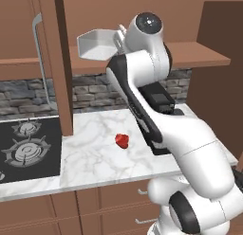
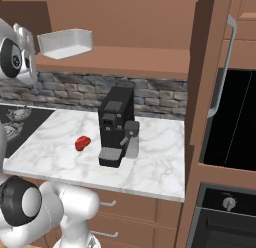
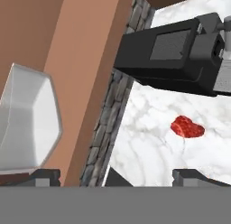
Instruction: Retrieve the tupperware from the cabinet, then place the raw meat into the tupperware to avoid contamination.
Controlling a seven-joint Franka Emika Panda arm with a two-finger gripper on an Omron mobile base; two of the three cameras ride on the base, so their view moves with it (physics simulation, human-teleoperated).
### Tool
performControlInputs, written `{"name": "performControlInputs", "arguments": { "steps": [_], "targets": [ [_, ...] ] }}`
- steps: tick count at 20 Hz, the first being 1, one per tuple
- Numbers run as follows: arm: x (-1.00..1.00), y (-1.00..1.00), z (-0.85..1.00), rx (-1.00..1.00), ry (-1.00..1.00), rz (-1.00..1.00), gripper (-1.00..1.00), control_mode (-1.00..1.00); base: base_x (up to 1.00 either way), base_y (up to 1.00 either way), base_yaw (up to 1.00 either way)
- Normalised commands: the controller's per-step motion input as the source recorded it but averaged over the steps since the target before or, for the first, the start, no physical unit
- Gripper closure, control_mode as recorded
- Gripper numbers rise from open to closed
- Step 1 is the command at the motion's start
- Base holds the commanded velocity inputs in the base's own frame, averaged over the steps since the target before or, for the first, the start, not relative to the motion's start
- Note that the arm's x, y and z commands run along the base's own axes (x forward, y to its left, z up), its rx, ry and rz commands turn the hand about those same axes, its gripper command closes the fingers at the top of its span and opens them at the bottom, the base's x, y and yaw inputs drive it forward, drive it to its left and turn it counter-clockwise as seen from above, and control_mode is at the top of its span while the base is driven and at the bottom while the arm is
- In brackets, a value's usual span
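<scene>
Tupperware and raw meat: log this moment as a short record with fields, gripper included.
tupperware: white tub on the cabinet shelf, not gripped
raw meat: red lump lying bare on the marble counter
coffee machine: black, on the counter beside the meat, apart from it
gripper: open, raised next to the tub, empty
task state: tub not yet retrieved, meat not yet in it

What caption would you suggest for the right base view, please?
Tupperware on the open cabinet's shelf; raw meat beside the coffee machine on the marble counter.
</scene>
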Motion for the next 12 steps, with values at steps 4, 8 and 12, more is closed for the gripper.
{"name": "performControlInputs", "arguments": {
  "steps": [4,8,12],
  "targets": [
    [0.03,-0.15,0.02,-0.09,-0.01,-0.38,-1.00,-1.00,0.00,0.00,0.00],
    [0.16,-0.24,0.07,-0.02,0.01,-0.35,-1.00,-1.00,0.00,0.00,0.00],
    [0.20,-0.18,0.01,0.01,0.01,-0.27,-1.00,-1.00,0.00,0.00,0.00]
  ]
}}
